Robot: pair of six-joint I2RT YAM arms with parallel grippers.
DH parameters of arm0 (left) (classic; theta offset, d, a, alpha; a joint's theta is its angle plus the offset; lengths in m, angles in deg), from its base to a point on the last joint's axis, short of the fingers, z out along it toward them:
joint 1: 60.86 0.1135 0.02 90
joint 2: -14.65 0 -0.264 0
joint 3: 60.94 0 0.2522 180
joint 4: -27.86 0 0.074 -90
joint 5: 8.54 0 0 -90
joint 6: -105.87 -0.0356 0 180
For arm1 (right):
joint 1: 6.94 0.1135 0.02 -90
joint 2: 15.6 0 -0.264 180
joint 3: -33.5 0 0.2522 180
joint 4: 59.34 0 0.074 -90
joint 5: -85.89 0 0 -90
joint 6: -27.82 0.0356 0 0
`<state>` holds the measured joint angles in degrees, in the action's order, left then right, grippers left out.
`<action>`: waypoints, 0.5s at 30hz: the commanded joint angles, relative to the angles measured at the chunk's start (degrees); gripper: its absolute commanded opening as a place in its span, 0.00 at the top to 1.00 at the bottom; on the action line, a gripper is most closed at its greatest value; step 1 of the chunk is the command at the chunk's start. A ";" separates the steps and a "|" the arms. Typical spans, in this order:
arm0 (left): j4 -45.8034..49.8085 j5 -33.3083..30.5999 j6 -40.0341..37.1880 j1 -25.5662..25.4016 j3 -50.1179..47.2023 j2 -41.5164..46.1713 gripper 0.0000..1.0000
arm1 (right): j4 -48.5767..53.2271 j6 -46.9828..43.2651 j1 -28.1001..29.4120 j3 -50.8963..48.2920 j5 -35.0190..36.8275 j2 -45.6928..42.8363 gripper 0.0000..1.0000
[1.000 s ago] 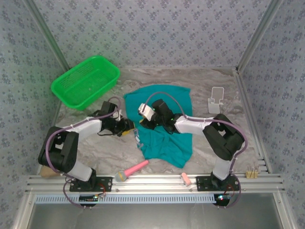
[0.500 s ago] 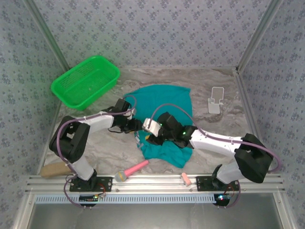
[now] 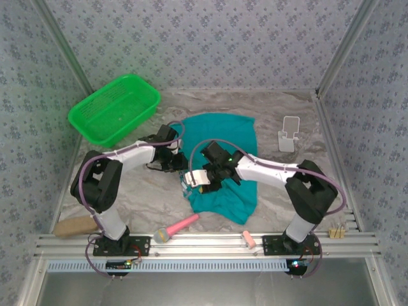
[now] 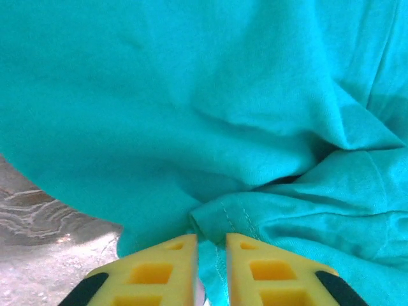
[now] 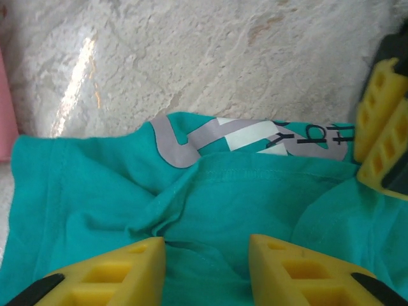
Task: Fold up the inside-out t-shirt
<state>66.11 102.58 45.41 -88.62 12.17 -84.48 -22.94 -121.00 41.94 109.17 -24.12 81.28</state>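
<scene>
The inside-out t-shirt (image 3: 226, 137) lies rumpled in the middle of the top view, on the tabletop (image 3: 146, 191). Both arms bend in over its left side.

In the left wrist view, the left tool (image 4: 210, 242) has its yellow fingers (image 4: 156, 271) almost together. A folded bit of hem sits in the thin gap, so it looks pinched on the shirt's edge. In the right wrist view, the right tool (image 5: 207, 245) has its fingers apart. It is low over the cloth and holds nothing. Higher in that view, a grey and white print (image 5: 255, 137) peeks out along the shirt's edge.

I think the step is to get a good hold so the shirt can be spread flat. The right tool should grab the hem too, a bit away from the left one. Both should pinch one layer only, not a bunch. Then they should pull apart gently. If they tug hard, the soft cloth may slip out or crumple more.
</scene>
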 commanded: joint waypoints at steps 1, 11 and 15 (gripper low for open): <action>3.19 -0.97 -0.80 0.22 2.25 -1.58 0.86 | 7.65 -8.38 0.17 5.22 -2.25 4.34 0.60; 6.32 -0.31 -3.08 0.17 6.04 -2.82 1.00 | 19.23 -10.96 1.84 14.95 -2.33 14.05 0.62; 6.44 0.88 -3.35 0.23 6.50 -2.80 1.00 | 25.24 -11.31 2.14 16.84 -2.92 15.37 0.63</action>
<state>70.22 102.49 43.32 -88.60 16.91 -86.77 -7.08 -129.35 43.84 123.66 -25.28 95.51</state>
